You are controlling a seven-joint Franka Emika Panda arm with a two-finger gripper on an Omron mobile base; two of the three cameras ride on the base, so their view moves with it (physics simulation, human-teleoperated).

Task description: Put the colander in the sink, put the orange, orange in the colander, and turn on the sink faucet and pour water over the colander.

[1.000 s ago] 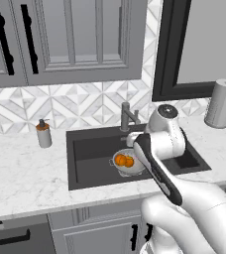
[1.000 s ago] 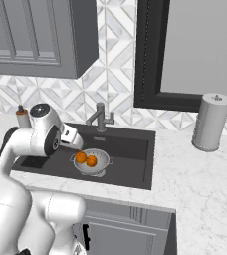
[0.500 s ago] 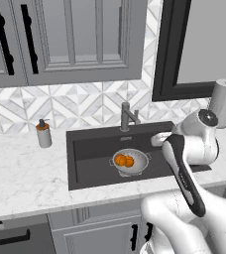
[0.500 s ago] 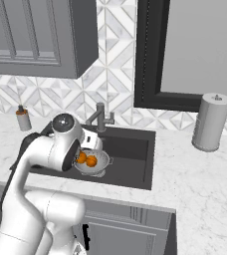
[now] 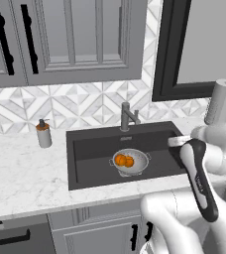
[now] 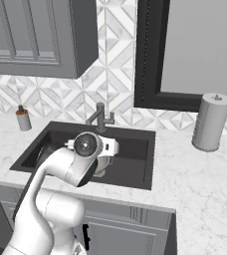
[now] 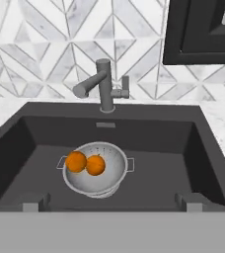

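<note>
The silvery colander (image 7: pixel 99 182) stands upright on the floor of the dark sink (image 7: pixel 173 148), left of its middle. Both oranges (image 7: pixel 76 161) (image 7: pixel 95 165) lie side by side inside it. Behind it rises the grey sink faucet (image 7: pixel 104 89), its spout angled to the left, and no water is in view. My gripper (image 7: pixel 112 204) hangs back at the sink's near edge, facing the colander, open, with nothing between its fingertips (image 7: pixel 33 202). From the left base view the colander (image 5: pixel 135 166) holds the oranges (image 5: pixel 124 160) below the faucet (image 5: pixel 126 117). My arm hides most of the colander (image 6: pixel 104 165) in the right base view.
A soap dispenser (image 5: pixel 44 134) stands on the marble counter (image 5: pixel 26 178) left of the sink. A paper towel roll (image 6: pixel 211 122) stands on the counter to the right. Grey cabinets (image 5: pixel 65 39) hang above, and a dark window frame (image 6: pixel 150 55) sits up and to the right of the faucet.
My hand has drawn back from over the colander toward the sink's front right. The gripper has stayed open. The oranges and colander have not moved.
</note>
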